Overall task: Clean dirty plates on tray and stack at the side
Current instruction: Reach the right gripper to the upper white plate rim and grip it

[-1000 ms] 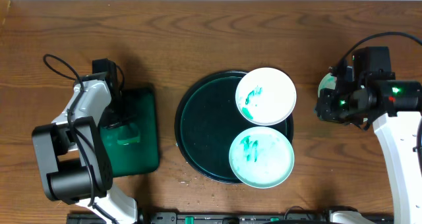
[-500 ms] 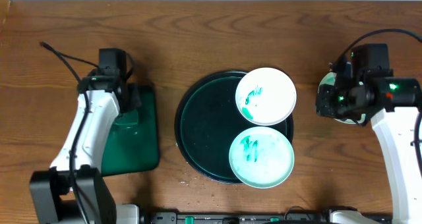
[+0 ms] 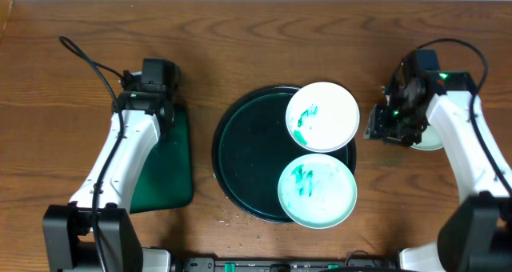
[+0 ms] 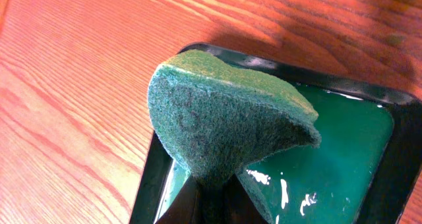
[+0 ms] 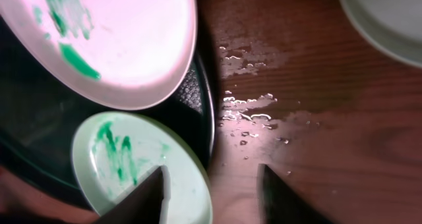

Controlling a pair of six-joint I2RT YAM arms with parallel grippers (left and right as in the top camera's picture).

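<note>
Left tool (image 4: 211, 192) clamped on sponge (image 4: 224, 118) above wash tray (image 4: 399, 151), ready to scrub. Right tool (image 5: 211, 197), jaws apart and empty, hangs between round tray (image 3: 248, 152) bearing two smeared plates (image 3: 317, 190) and, apparently, one set-aside plate (image 5: 389, 13).

My left arm (image 3: 120, 152) has unfolded from its crouch at the near edge and now reaches long across the surface (image 3: 256, 40). It has carried the left claw (image 4: 211, 201) from the middle of the small green tray (image 3: 172, 176) up to that tray's far corner. The sponge (image 4: 224, 112) has gone with it, pinched in the claw above that corner.

The right claw (image 5: 211, 191) has slid off the side plate (image 3: 432, 138) toward the black tray (image 3: 248, 144). It now hangs over wet wood between the two, and its fingers have spread apart, empty. The plate was mostly covered before and now shows part of its rim.
</note>
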